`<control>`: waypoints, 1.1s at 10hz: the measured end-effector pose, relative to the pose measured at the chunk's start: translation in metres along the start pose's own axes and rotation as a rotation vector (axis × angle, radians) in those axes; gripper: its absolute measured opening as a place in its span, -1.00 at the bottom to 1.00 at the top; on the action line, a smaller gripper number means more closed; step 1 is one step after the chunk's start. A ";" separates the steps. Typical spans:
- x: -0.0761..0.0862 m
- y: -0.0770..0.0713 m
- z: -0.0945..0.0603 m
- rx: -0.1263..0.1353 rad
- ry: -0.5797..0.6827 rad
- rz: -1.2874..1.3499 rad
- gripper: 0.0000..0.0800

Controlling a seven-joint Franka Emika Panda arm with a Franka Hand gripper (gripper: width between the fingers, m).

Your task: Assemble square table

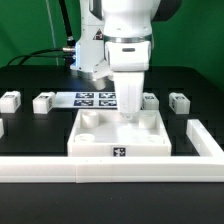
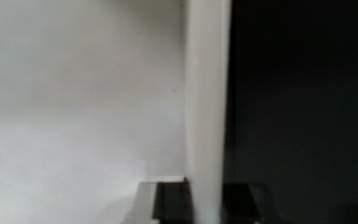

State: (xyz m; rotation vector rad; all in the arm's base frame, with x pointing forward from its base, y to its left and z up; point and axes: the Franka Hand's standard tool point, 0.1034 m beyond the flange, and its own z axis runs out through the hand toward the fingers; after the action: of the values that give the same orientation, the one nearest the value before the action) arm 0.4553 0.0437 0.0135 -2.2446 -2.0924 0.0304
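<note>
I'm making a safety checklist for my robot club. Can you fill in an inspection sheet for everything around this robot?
Surface: black table, bare between the parts.
Job's things: white tabletop in the middle; small leg blocks loose behind it, on both sides.
Clutter: marker board behind the tabletop; white border rail along the front and the exterior view's right.
Grippers: gripper down at the tabletop's far edge; the wrist view shows fingers either side of the rim; shut on it.
Cables: dark cables at the back.
Surroundings: green wall.
</note>
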 end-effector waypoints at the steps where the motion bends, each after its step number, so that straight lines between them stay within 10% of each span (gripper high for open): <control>1: 0.013 0.004 0.000 -0.006 0.002 -0.031 -0.85; 11: 0.039 0.034 -0.001 -0.039 0.019 -0.022 -0.85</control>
State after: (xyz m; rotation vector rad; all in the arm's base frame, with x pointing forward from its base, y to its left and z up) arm 0.4918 0.0806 0.0140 -2.2342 -2.1259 -0.0334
